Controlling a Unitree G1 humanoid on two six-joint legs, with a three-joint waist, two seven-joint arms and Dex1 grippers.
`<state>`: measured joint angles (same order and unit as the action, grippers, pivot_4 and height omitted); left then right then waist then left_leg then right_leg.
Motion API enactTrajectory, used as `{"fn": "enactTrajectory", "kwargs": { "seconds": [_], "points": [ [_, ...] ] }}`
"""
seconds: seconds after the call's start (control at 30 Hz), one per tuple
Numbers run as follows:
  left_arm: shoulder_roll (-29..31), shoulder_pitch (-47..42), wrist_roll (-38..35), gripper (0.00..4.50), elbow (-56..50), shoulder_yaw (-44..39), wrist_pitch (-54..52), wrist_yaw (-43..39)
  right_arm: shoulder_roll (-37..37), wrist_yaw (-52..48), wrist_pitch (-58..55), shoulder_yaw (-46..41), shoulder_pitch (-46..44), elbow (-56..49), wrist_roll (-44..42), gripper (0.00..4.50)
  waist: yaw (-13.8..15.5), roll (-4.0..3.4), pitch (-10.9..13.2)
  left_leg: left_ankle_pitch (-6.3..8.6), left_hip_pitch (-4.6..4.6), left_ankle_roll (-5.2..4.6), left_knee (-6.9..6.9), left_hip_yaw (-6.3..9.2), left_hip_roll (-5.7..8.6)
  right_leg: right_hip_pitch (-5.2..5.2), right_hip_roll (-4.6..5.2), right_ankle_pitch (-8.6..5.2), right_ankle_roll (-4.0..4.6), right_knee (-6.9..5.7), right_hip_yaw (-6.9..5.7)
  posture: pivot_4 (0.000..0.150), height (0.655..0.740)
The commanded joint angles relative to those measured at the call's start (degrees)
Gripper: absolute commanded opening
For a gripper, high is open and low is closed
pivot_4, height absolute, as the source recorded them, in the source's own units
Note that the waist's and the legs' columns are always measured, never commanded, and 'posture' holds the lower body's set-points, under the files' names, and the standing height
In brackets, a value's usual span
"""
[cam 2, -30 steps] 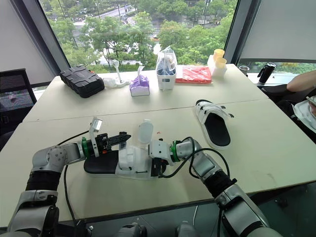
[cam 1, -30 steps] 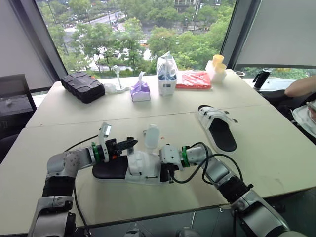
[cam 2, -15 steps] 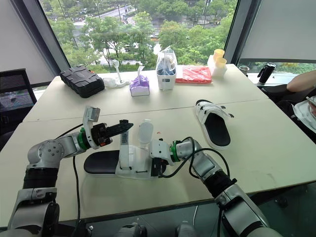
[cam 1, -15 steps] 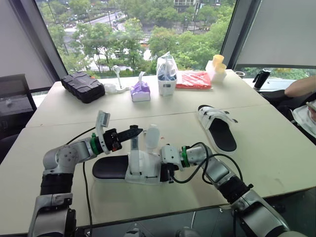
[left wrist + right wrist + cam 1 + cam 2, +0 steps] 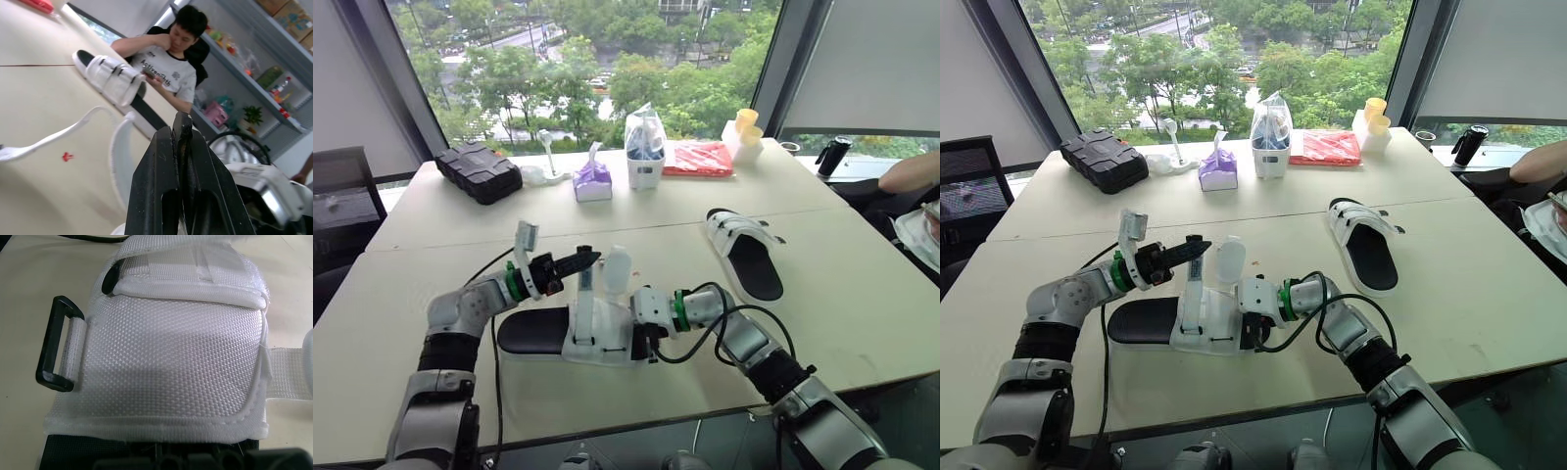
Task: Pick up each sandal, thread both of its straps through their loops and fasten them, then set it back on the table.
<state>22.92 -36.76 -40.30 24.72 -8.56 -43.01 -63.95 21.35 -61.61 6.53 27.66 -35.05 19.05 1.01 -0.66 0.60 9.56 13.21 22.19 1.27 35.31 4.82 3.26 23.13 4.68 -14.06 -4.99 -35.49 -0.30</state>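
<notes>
The left arm reaches in with its forearm raised off the beige desk (image 5: 862, 294). The left hand (image 5: 591, 258) hovers just above the near black-soled sandal with white woven straps (image 5: 532, 331), which lies flat on the desk. That hand's two black fingers (image 5: 156, 186) are pressed flat together. A narrow white strap (image 5: 583, 291) stands upright from the sandal to just under the hand's tip; whether the tip nips it cannot be made out.

The right arm bends at the elbow, and the right hand (image 5: 643, 338) butts against the sandal's strapped end. Its tip is hidden there, so I cannot tell whether it is open or closed.

Close up, the sandal's broad white band (image 5: 171, 367) is coarse ribbed webbing with stitched edges. A flat black rectangular loop (image 5: 55, 343) hangs on a short tab at its side. A wider white flap (image 5: 615, 271) curls up beside the upright strap. The matching second sandal (image 5: 744, 255) lies well apart from the near one, beyond the right arm.
</notes>
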Motion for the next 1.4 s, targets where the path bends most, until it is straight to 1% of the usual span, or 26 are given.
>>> {"fn": "enactTrajectory", "kwargs": {
  "seconds": [0.03,0.33,0.57,0.7,0.87,1.03,1.2,1.4],
  "points": [
    [-0.68,-1.92,0.38,0.05,-1.28,-0.7,1.9,0.66,1.98,-0.07,-3.27,2.06,2.48,3.77,4.65,0.0,-0.01,0.0,0.0,0.0,0.0,0.0,0.0,0.0,0.0,0.0,0.0,0.0,0.0,0.0,0.0,0.15,0.74],
    [-1.63,-1.61,2.32,0.05,-1.56,-0.12,1.83,2.46,1.99,-0.04,-3.45,2.0,2.58,3.63,4.71,0.0,0.0,0.0,0.0,0.0,0.0,0.0,0.0,0.0,0.0,-0.01,-0.01,0.01,-0.01,0.0,-0.01,0.15,0.74],
    [-1.31,-0.82,1.98,0.05,-2.57,-1.14,0.79,3.5,1.95,0.14,-3.54,1.98,2.78,3.55,4.71,0.0,0.0,0.0,0.0,0.0,0.0,0.0,0.0,0.0,0.0,-0.01,-0.01,0.01,-0.02,0.0,-0.02,0.15,0.74],
    [-1.85,-1.49,-0.66,0.05,-3.74,-4.15,-2.08,7.22,1.9,0.16,-3.48,2.03,2.9,3.59,4.68,0.0,-0.01,0.0,0.0,0.0,0.0,0.0,0.0,0.0,0.0,-0.01,-0.01,0.01,-0.03,-0.01,-0.02,0.15,0.74],
    [-2.34,-1.43,-2.54,0.05,-7.15,-5.4,-4.81,10.21,1.79,0.18,-3.49,2.07,2.76,3.59,4.68,0.0,0.01,0.01,0.0,0.0,0.0,0.0,0.03,0.01,0.0,-0.02,-0.02,0.03,-0.06,-0.02,-0.02,0.15,0.74],
    [-2.82,-0.08,-3.69,0.05,-12.74,-4.93,-7.89,13.53,1.68,0.25,-3.46,2.13,2.65,3.75,4.69,0.0,0.01,0.01,0.0,-0.01,0.0,0.01,0.05,0.01,0.0,-0.03,-0.02,0.04,-0.07,-0.03,-0.01,0.15,0.74],
    [-3.37,0.89,-3.95,0.05,-15.87,-4.12,-9.94,16.21,1.62,0.29,-3.62,2.14,2.62,3.71,4.68,0.0,0.02,0.01,0.0,-0.01,0.0,0.01,0.05,0.01,0.0,-0.03,-0.02,0.04,-0.07,-0.03,0.0,0.15,0.74],
    [-4.25,0.65,-5.28,0.05,-17.67,-5.15,-11.87,20.21,1.96,0.4,-3.81,2.01,3.13,3.2,4.65,0.0,0.02,0.01,0.0,-0.01,0.0,0.02,0.05,0.01,0.0,-0.04,-0.02,0.04,-0.07,-0.02,0.0,0.15,0.74]
  ]
}}
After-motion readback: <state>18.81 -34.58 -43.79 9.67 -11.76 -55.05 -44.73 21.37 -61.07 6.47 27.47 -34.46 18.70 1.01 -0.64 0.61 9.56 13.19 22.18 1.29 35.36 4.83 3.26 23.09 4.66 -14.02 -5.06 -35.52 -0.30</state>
